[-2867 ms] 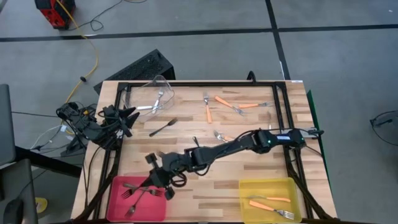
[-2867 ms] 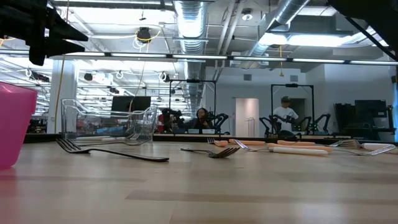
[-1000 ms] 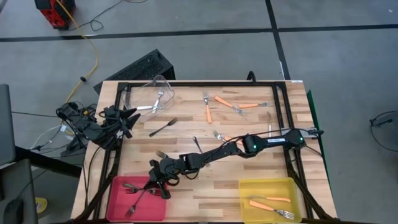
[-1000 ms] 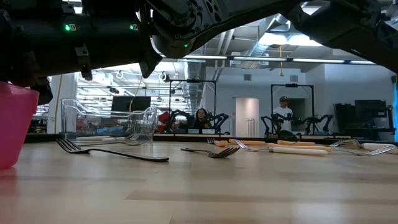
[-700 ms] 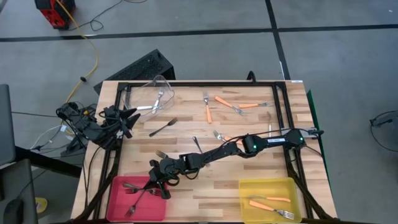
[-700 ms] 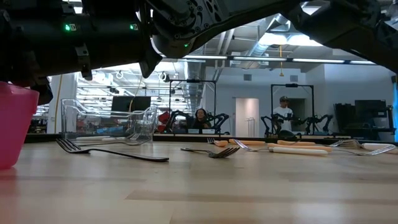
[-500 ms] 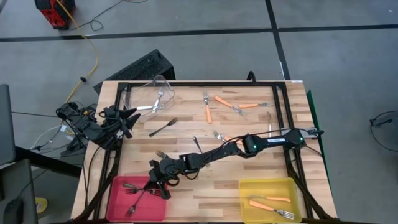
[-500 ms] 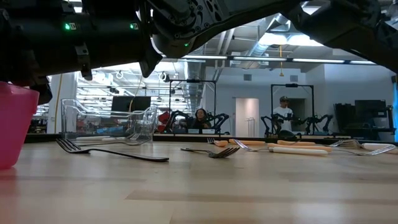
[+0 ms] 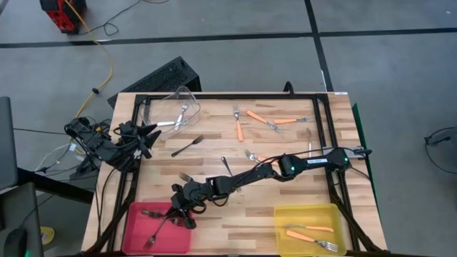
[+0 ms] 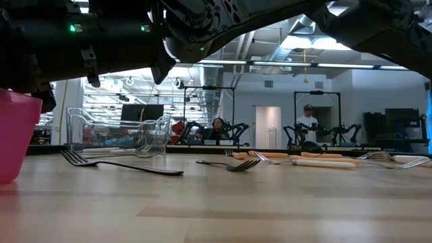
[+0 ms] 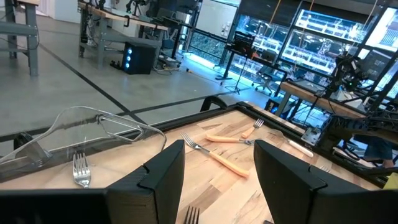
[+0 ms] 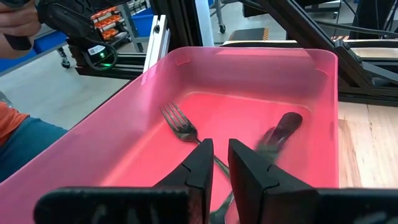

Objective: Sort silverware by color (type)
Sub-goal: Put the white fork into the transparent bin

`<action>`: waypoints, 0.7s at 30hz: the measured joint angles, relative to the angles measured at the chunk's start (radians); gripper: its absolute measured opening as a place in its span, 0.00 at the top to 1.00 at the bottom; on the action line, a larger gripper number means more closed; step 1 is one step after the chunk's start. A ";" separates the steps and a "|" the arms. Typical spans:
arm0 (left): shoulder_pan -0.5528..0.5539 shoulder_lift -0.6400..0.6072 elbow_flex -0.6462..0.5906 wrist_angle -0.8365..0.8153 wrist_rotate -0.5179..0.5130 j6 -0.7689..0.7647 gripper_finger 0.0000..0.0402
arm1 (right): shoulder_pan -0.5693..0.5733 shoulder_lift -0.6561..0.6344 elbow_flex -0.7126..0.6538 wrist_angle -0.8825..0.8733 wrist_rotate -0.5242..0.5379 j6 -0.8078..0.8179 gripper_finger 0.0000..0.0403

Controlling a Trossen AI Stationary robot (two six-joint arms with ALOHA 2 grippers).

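The silverware is slim metal forks. I judge them light, rigid and smooth, so they are likely to slip or swivel if pinched at one end. They lie flat on the worktop (image 9: 285, 196), which leaves little to get under. The best hold is probably across the handle near its middle, with the fingers coming straight down on either side.

The right gripper (image 12: 221, 152) hangs over the pink bin (image 12: 249, 53) at the near left corner. Its fingers are parted by a narrow gap with nothing between them. Below it in the bin lie three dark forks, one of them blurred (image 12: 280, 127). The left gripper (image 11: 219, 149) waits at the far left edge of the worktop, its fingers part open and empty.

By my count:
- **Pink bin:** three dark forks.
- **Yellow bin (image 9: 335, 208), near right:** two orange-handled forks (image 9: 314, 228).
- **Clear bin (image 9: 187, 94), upright at the far left:** at least one silver fork (image 9: 182, 114).
- **Loose, orange-handled:** three in the far middle (image 9: 238, 128).
- **Loose, dark:** two, one at far left (image 9: 188, 146) and one towards the centre (image 9: 226, 165).
- **Loose, silver:** one near the centre (image 9: 251, 155).
- **Unclear:** one or two more thin pieces beside the right arm, too small to tell by colour.
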 joint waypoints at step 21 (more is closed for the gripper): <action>0.000 0.000 0.000 0.000 -0.001 0.000 0.56 | -0.042 -0.056 0.004 -0.033 -0.001 -0.066 0.81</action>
